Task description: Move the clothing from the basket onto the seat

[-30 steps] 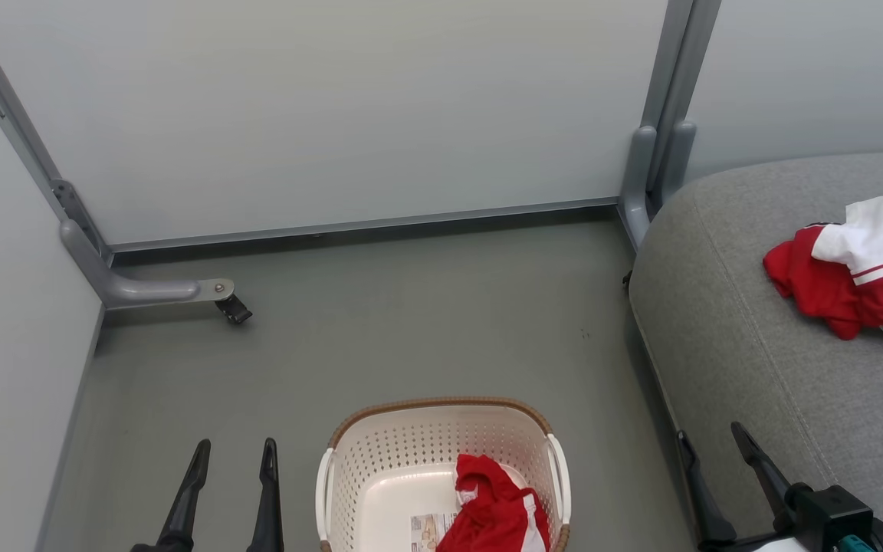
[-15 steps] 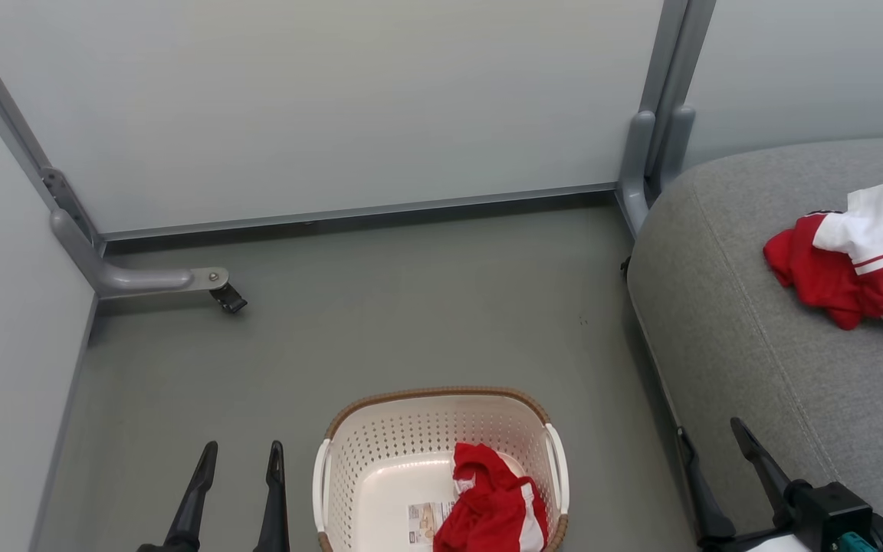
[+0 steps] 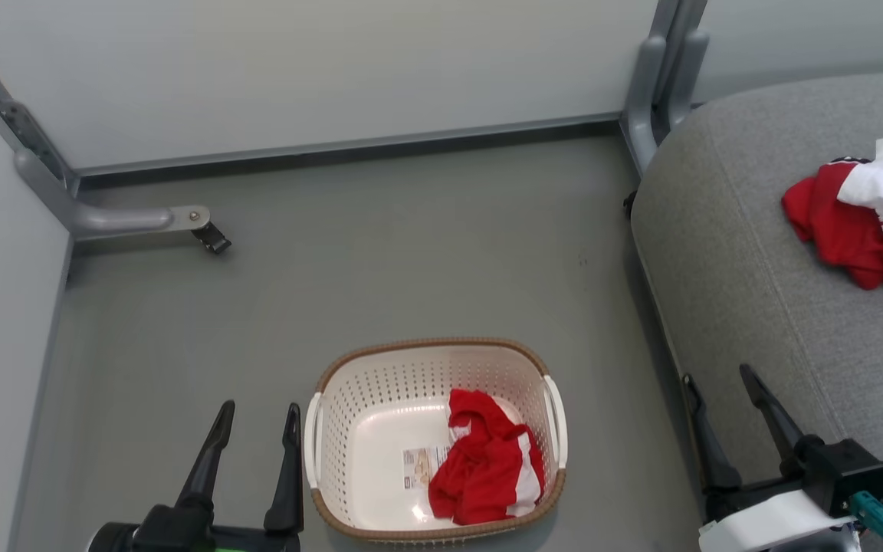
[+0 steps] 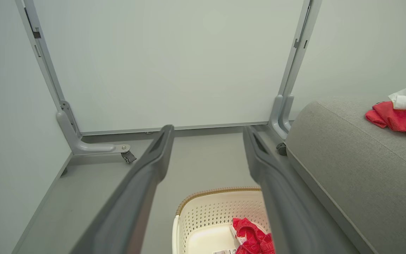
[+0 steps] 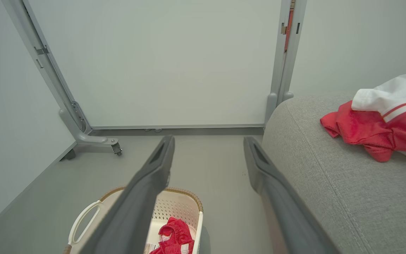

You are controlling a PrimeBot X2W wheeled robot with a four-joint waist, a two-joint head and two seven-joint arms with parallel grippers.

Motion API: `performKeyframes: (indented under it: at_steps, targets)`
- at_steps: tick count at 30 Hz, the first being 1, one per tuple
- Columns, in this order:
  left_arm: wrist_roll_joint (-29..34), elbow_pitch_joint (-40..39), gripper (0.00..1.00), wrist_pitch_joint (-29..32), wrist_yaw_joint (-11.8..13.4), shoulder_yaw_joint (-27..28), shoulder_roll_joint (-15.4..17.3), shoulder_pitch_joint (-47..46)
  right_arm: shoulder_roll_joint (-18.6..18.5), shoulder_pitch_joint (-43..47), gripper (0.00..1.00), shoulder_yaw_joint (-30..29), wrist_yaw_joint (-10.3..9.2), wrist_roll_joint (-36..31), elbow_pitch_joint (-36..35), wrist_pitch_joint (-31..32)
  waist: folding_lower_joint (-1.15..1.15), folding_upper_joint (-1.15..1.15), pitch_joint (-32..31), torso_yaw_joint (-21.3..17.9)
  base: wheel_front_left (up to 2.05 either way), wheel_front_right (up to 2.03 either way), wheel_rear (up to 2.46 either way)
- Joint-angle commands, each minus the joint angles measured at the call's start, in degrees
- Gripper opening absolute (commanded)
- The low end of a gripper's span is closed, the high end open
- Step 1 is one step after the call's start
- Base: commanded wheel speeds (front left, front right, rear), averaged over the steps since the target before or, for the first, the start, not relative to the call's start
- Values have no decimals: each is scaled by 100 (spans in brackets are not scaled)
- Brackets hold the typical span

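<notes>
The cream perforated basket [image 3: 380,376] with a brown rim stands on the floor at the bottom centre of the head view. One crumpled red and white garment [image 3: 484,464] lies in its right half, beside a paper label. A second red and white garment [image 3: 863,211] rests on the grey seat [image 3: 756,291] at the right. My left gripper [image 3: 260,418] is open, empty, just left of the basket. My right gripper [image 3: 720,379] is open, empty, at the seat's front edge. The wrist views show the basket [image 4: 206,215] [image 5: 183,206], both garments and the seat [image 4: 347,158] [image 5: 330,176].
Pale partition panels close off the far side and left. A grey panel foot with a black castor [image 3: 211,238] sticks out over the floor at left. A grey post [image 3: 660,84] stands by the seat's far corner. Bare grey floor [image 3: 411,261] lies beyond the basket.
The head camera has tilted down, so the basket, floor and seat sit higher in view. Both grippers show more fully, still open. The garments lie as before.
</notes>
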Motion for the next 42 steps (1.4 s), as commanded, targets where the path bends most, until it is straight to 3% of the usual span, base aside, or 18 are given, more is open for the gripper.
performKeyframes:
  at_steps: [1, 12, 19, 29, 35, 42]
  targets:
    - [84, 14, 100, -2, -34, -5, 4, -207, -15, -143, 100, -36, -6, -25, -51, -1, 0, 0, 603, -14, 0, 0, 0]
    - [315, 189, 100, -2, -216, -211, 4, -1527, -17, -1129, 100, -281, -6, -162, -419, -1, 0, 0, 2372, 56, 0, 0, 0]
    - [303, 714, 100, -2, -263, -719, 96, -2792, -95, -1955, 100, -541, -6, -216, -760, -1, 0, 0, 3564, 35, 0, 0, 0]
    - [16, 2024, 100, -2, -262, -2645, 549, -4943, -257, -2460, 100, -1120, -6, -256, -1278, -1, 0, 0, 4861, 73, 0, 0, 0]
    - [-176, 2798, 100, -2, -262, -3735, 524, -5867, -233, -2493, 100, -1152, -6, -249, -1456, -1, 0, 0, 5333, 0, 0, 0, 0]
    - [-814, 3822, 100, -2, -263, -5404, 483, -6973, -261, -2544, 100, -1074, -6, -294, -1686, -2, 0, 0, 5774, -97, 0, 0, 0]
